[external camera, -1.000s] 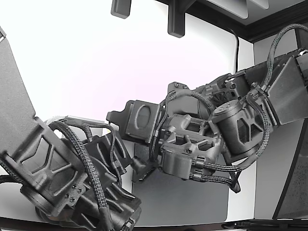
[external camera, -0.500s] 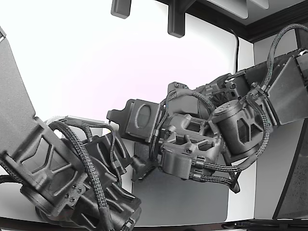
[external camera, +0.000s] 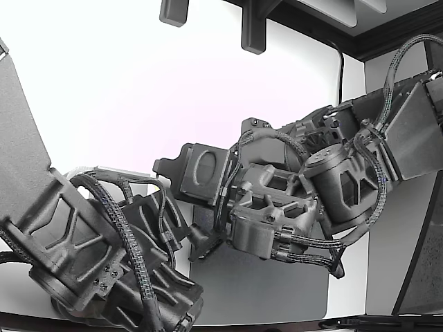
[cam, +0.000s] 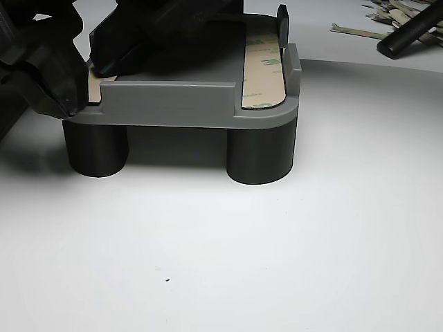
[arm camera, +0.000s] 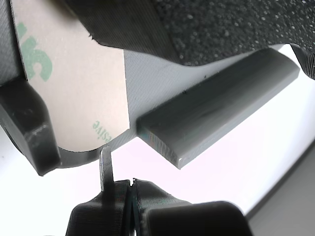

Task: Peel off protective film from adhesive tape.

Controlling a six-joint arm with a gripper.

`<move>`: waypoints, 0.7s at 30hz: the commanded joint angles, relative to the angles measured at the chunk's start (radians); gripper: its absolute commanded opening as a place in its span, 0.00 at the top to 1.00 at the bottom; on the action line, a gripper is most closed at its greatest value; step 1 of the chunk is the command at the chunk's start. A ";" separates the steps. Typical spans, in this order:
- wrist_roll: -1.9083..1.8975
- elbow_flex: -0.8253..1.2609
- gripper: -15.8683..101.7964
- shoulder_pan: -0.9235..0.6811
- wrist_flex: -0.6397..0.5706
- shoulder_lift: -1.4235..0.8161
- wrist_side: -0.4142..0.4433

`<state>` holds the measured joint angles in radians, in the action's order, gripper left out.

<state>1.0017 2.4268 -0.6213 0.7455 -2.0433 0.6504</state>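
Tape strip point(arm camera: 74, 88): tan backing with green printed lettering, only fragments showing, one reading 'esive'; lies in a slot of the grey holder point(arm camera: 216, 105). A second strip point(cam: 263, 72) sits in the holder's other slot, green print unreadable. Gripper point(arm camera: 129, 194): black jaws pressed together just beside the strip's rounded end, nothing visibly pinched. Exterior view: arms point(external camera: 277, 200) unchanged from earlier frames.
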 commanded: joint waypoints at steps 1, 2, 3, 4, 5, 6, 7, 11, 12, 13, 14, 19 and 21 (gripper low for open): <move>-0.002 -0.031 0.96 0.006 -0.003 -0.014 0.000; -0.002 -0.032 0.96 0.006 -0.003 -0.012 0.000; -0.003 -0.032 0.96 0.005 -0.002 -0.011 0.000; -0.003 -0.034 0.96 0.005 0.000 -0.011 0.000; -0.003 -0.034 0.96 0.005 0.000 -0.011 0.000; -0.003 -0.034 0.96 0.005 0.000 -0.011 0.000; -0.003 -0.034 0.96 0.005 0.000 -0.011 0.000; -0.003 -0.035 0.96 0.005 0.002 -0.009 0.002; -0.003 -0.035 0.96 0.005 0.003 -0.009 0.002; -0.003 -0.035 0.96 0.005 0.005 -0.009 0.003; -0.003 -0.034 0.96 0.005 0.006 -0.009 0.006; -0.003 -0.037 0.96 0.005 0.006 -0.008 0.006; -0.003 -0.038 0.96 0.005 0.006 -0.006 0.005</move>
<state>1.0002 2.4222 -0.6228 0.7547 -2.0356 0.6519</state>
